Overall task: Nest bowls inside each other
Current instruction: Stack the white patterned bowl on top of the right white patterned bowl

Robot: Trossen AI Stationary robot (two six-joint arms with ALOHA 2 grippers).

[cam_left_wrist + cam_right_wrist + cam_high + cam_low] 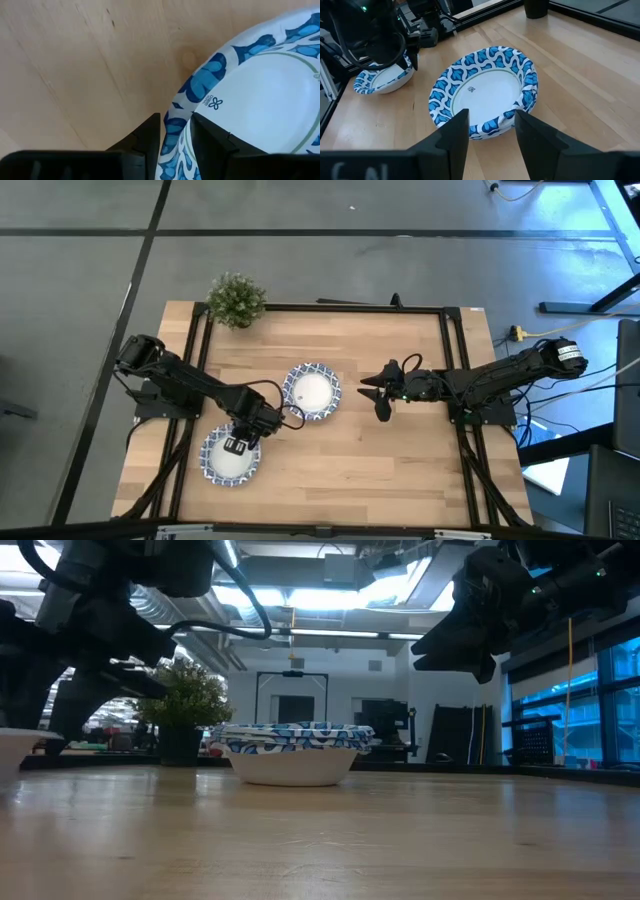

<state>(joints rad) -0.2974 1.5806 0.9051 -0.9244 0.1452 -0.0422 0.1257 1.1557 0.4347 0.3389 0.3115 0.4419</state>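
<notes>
A stack of blue-and-white patterned bowls (312, 391) rests on its base at the table's middle; it also shows in the low view (293, 752) and the right wrist view (485, 90). A single bowl (231, 458) lies near the front left. My left gripper (240, 442) is closing on this bowl's rim. My right gripper (378, 392) is open and empty. It hovers above the table to the right of the stack, pointing toward it (492, 132). My left gripper straddles the single bowl's patterned rim (176, 122) on its far side, one finger inside the bowl and one outside. The fingers come from above, slanting down. The bowl sits low at the table (382, 80); I cannot tell whether it is lifted clear.
A small green potted plant (237, 300) stands at the table's far left corner. A black frame (330, 307) runs along the table's edges. Bare wood lies along the front and to the right of the stack.
</notes>
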